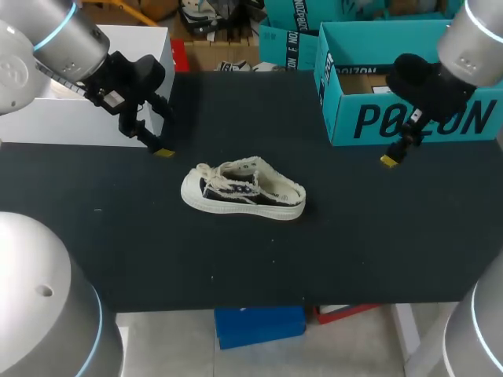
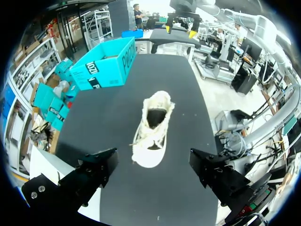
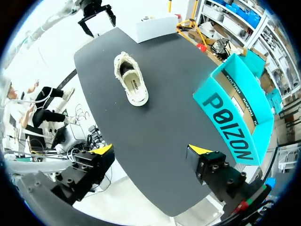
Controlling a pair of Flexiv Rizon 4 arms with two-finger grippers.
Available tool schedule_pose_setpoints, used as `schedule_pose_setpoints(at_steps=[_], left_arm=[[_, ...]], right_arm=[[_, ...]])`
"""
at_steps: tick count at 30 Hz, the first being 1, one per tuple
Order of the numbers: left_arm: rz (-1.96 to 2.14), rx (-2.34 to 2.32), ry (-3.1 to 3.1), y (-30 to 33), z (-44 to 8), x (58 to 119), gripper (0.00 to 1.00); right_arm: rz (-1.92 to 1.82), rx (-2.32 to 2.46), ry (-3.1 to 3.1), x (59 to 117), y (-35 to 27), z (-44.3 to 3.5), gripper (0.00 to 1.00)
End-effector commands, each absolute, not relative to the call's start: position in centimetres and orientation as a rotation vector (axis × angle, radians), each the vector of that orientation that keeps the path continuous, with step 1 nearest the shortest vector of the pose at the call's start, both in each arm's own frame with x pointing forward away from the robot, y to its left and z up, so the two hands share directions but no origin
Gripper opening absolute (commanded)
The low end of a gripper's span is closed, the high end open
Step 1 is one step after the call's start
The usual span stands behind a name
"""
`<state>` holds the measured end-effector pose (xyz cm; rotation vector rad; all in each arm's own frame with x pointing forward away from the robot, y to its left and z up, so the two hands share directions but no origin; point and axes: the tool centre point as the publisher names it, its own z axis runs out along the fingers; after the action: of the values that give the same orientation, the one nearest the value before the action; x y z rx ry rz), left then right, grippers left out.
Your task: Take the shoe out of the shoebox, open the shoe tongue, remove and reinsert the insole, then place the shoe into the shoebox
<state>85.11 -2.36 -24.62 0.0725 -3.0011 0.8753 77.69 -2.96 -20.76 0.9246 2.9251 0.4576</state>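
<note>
gaping empty: left fingers [image 2: 98,165], right fingers [image 3: 211,165]

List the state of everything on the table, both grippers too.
shoe: out of the box, upright on its sole on the table, not held.
shoebox: top open, no shoe visible inside.
left gripper: jaws open, empty, above the table.
right gripper: jaws open, empty, above the table.

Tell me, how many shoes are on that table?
1. The shoe sits at the table's middle, left of the teal shoebox. The box's inside is partly hidden, so another could be there.
</note>
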Motion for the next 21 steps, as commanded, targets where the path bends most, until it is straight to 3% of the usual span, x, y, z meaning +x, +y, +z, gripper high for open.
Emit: schedule_pose_setpoints(at_steps=[1,8,21], left_arm=[[0.879,0.070,-3.003,-2.4,-24.8,85.2,1.00],[0.879,0.070,-3.003,-2.4,-24.8,85.2,1.00],[0.879,0.070,-3.003,-2.4,-24.8,85.2,1.00]], right_arm=[[0.992,0.830,2.754,77.8,-4.0,-21.1,1.00],[0.992,0.830,2.754,77.8,-4.0,-21.1,1.00],[1.119,0.413,2.748,80.0,-2.4,-25.4,1.00]])
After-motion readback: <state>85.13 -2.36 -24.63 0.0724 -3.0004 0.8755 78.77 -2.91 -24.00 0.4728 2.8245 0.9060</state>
